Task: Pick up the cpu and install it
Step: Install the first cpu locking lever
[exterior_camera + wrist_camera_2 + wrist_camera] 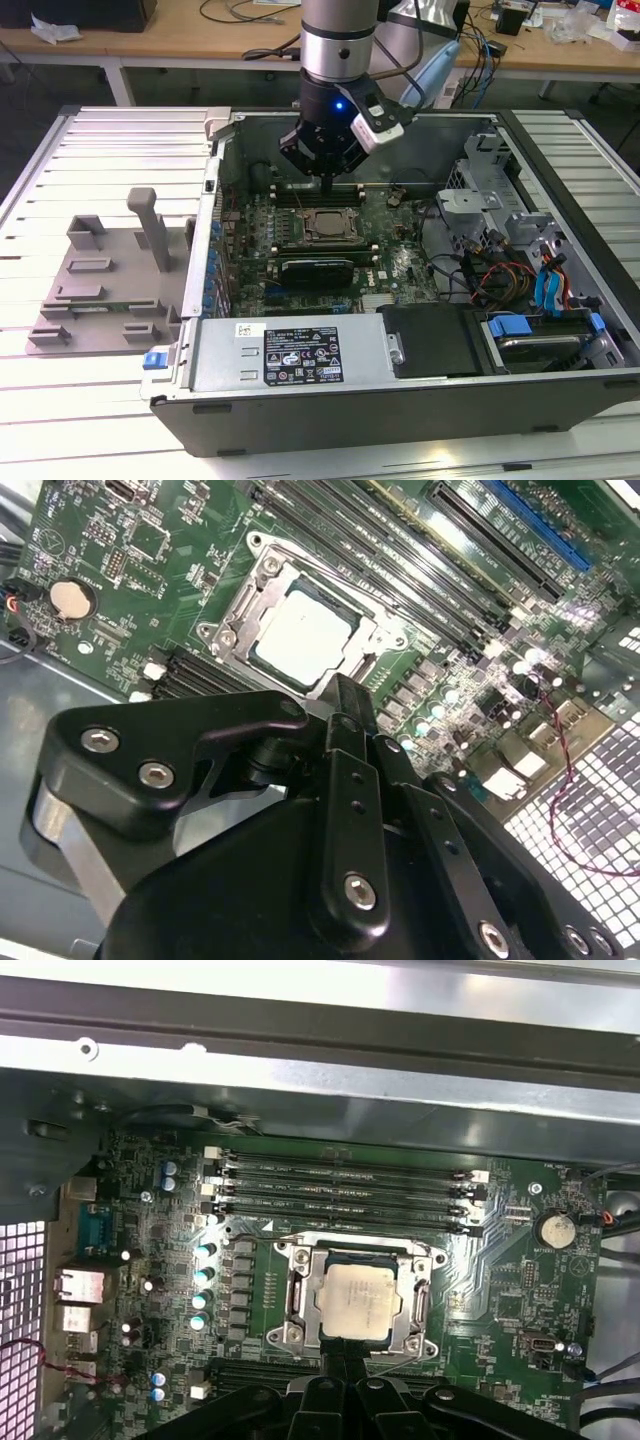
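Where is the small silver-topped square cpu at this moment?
The small, flat, silver-topped cpu sits inside the square metal socket frame on the green motherboard, in both wrist views; the black gripper hangs just above it in the exterior view.

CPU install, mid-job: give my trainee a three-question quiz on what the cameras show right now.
1. True or false: the cpu lies inside the socket frame on the motherboard.
2. In the exterior view, the end effector is: A) over the grey fixture outside the case; B) above the motherboard inside the case; C) over the drive bays.
3. In the first wrist view, what round silver part sits beyond the socket?

Key: 1 true; 2 B; 3 coin cell battery.
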Robot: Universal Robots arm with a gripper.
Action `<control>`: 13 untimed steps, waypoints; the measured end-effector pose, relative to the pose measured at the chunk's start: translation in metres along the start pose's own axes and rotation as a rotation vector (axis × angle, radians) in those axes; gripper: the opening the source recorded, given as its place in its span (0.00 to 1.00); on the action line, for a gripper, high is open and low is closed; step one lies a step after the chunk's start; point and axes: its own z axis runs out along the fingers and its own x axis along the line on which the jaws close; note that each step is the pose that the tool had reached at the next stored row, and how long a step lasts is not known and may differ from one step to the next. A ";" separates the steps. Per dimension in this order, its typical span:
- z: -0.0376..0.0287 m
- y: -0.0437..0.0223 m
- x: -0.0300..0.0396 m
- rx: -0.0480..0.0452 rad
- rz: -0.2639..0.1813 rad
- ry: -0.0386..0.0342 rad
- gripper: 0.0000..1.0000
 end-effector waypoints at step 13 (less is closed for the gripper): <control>0.0005 0.0042 0.0191 0.0005 0.000 0.0002 0.11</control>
